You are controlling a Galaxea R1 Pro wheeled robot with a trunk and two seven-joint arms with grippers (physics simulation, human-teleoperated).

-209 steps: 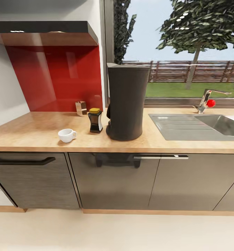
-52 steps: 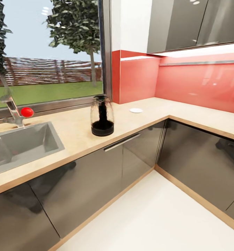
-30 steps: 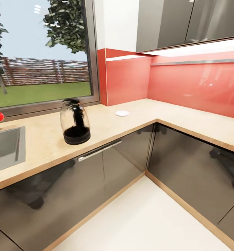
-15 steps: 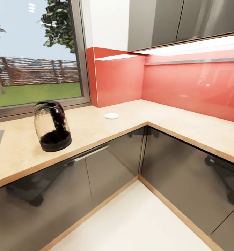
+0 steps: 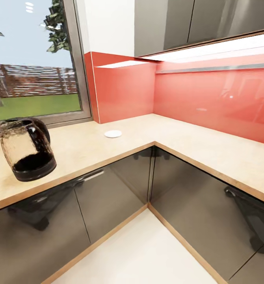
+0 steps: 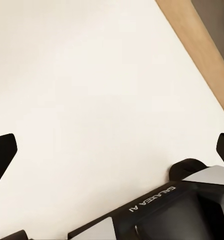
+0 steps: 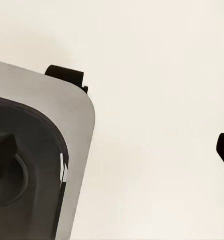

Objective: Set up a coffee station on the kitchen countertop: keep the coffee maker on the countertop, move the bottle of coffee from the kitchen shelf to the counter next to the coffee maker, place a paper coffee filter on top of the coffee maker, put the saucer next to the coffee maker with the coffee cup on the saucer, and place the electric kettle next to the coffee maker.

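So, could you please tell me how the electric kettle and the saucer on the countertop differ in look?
The electric kettle is a tall, rounded jug of dark translucent glass on a black base; the saucer is a flat, opaque white disc. The kettle looks much bulkier and stands nearer the counter's front edge; the saucer lies farther back, toward the red backsplash. Both rest upright on the kitchen countertop, well apart.

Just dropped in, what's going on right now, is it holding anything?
Nothing is in hand. The robot faces the corner of the kitchen countertop, where the electric kettle stands near the window and the saucer lies bare farther back, apart from it. Both arms hang low over the pale floor; the left tool and right tool are open and empty.
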